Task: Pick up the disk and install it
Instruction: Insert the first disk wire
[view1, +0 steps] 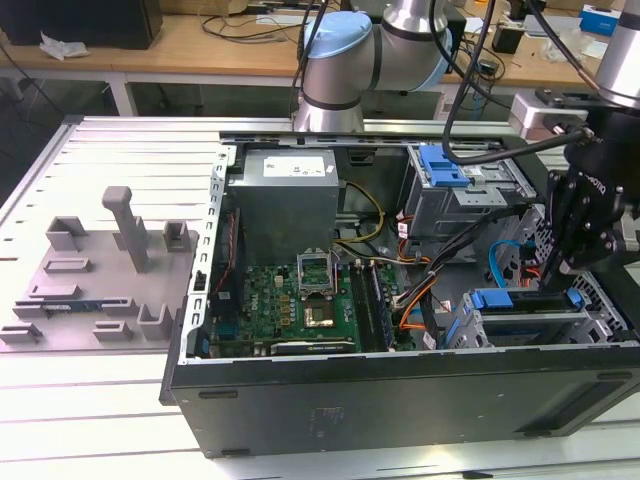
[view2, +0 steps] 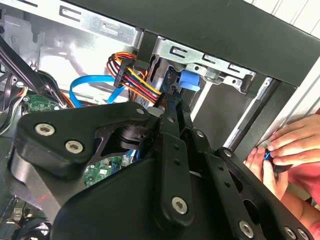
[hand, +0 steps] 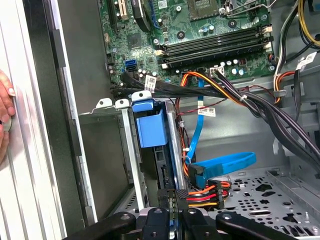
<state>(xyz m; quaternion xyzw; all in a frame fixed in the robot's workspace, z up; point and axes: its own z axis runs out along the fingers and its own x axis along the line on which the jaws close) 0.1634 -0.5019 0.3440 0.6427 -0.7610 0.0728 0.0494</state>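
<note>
End effector (view1: 558, 268) is down in the lower drive cage (hand: 126, 150) of the open case (view1: 400, 390), at the exterior view's right. It looks clenched on the rear edge of the disk (hand: 151, 129); the jaws are nearly together in both wrist views. The disk stands on edge between the cage walls with its blue carrier end toward the motherboard (view1: 300, 300). It sits mostly inside the slot, but I can't tell if it is fully seated.

My read of the step: seating the disk in the bay. To do it well, keep the disk square to the cage rails and push straight along the slot with no twist. Use light force so the carrier doesn't bind on the metal wall.

In the way:
- A blue data cable (hand: 225, 162) loops just beside the grip.
- A black power plug with red, yellow and orange wires (hand: 202, 191) sits right by the end effector tip. I'd judge both could snag or get pinched.
- A thick black cable bundle (hand: 260, 107) crosses near the cage.

Also around:
- A person's hands hold a small object just outside the case, close to the arm, so that is a risk.
- An upper cage with a blue latch (view1: 445, 165) and the power supply (view1: 290, 200) are well apart from the work.
- Grey fixture blocks (view1: 125, 225) sit on the surface (view1: 100, 400) at the exterior view's left.
</note>
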